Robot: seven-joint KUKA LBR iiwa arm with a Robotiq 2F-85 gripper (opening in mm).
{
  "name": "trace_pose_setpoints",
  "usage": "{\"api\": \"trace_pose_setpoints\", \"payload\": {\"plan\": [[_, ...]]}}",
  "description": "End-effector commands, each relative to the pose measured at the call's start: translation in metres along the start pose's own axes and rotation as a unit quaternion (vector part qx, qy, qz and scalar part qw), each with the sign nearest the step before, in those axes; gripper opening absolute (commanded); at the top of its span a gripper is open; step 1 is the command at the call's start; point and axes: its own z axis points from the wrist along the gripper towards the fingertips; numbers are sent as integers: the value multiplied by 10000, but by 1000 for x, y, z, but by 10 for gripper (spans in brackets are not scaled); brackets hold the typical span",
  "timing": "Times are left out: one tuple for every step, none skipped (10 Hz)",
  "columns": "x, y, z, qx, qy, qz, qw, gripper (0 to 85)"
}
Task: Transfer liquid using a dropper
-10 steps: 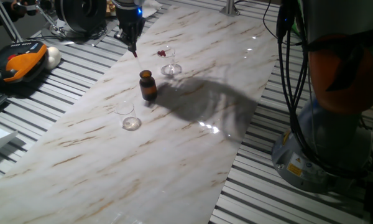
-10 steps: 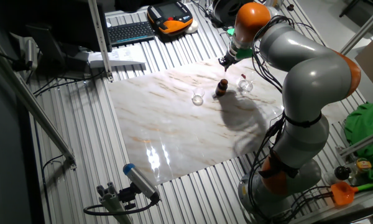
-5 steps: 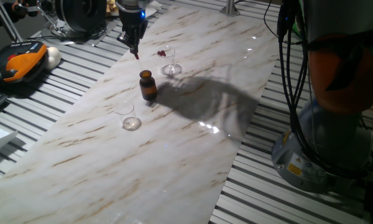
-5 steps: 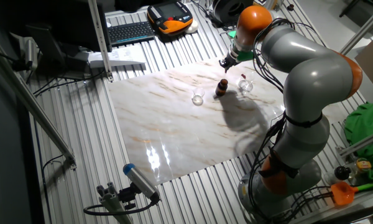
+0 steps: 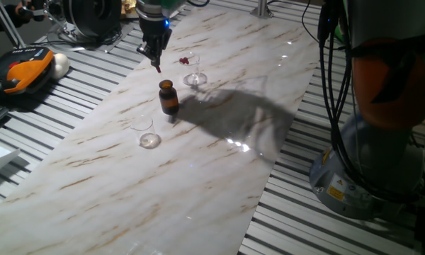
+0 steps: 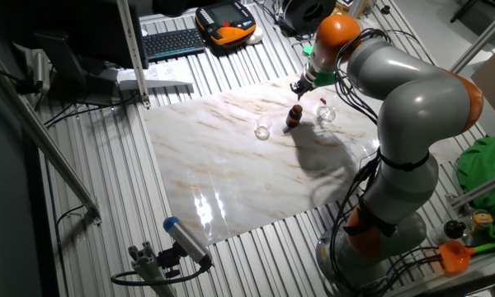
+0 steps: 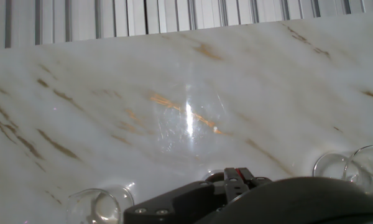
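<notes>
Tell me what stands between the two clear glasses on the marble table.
The brown bottle stands between the near glass and the far glass, clearest in the fixed view facing the gripper.

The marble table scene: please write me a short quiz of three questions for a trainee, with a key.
1. True or false: the brown bottle stands upright on the marble table.
2. How many clear glasses stand on the table?
3. Where is the gripper? A) above and behind the bottle B) resting on the table

Key: 1 true; 2 two, the near glass and the far glass; 3 A.
</notes>
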Motion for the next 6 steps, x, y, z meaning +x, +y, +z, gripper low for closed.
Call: {"api": "trace_pose_setpoints", "payload": {"plan": [[2, -1, 3, -8, 3, -9, 10000, 0], [3, -2, 6, -24, -12, -22, 10000, 0], [4, -2, 10, -24, -27, -29, 10000, 0], [5, -2, 12, -26, -50, -37, 10000, 0], [6, -3, 15, -11, -66, -40, 10000, 0], [7, -3, 17, -12, -74, -47, 10000, 0]]}}
